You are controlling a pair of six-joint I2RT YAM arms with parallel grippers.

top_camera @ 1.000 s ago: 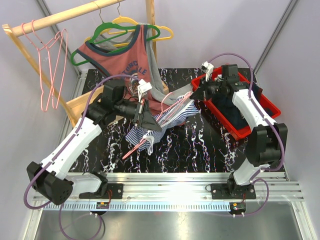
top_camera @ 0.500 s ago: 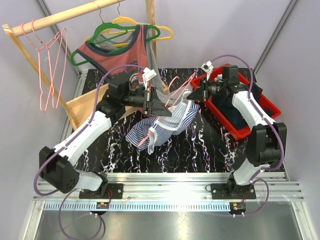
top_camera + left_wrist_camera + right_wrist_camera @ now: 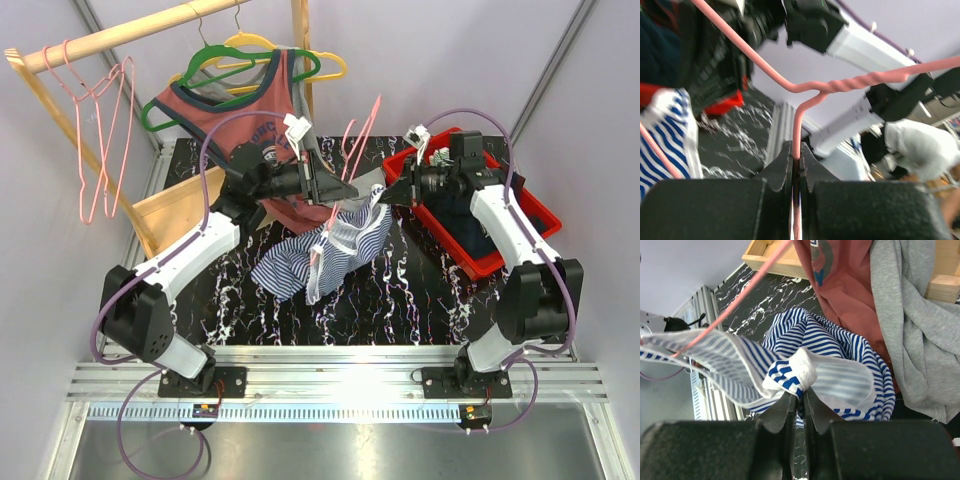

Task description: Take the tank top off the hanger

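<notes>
A black marbled table (image 3: 420, 300) carries a wooden clothes rack (image 3: 120, 35) at its far left and a red bin (image 3: 484, 268) on the right. On the rack's rail a maroon tank top (image 3: 225, 115) hangs on a green hanger (image 3: 160, 118), with a gray garment (image 3: 910, 330) draped beside it and bare pink hangers (image 3: 100, 130) further left.

The blue-and-white striped tank top (image 3: 300, 265) is stretched between the two arms above the middle of the table. Its lower part sags toward the tabletop, but whether it touches cannot be told. One white-edged strap is bunched at the right gripper (image 3: 799, 400), whose fingers are clamped on that strap, nearly together.

The pink wire hanger (image 3: 850, 84) sticks up out of the striped top, tilted, with one of its arms running into the fabric. The left gripper (image 3: 796, 150) is pressed tight on the hanger's wire just below the twisted neck.
</notes>
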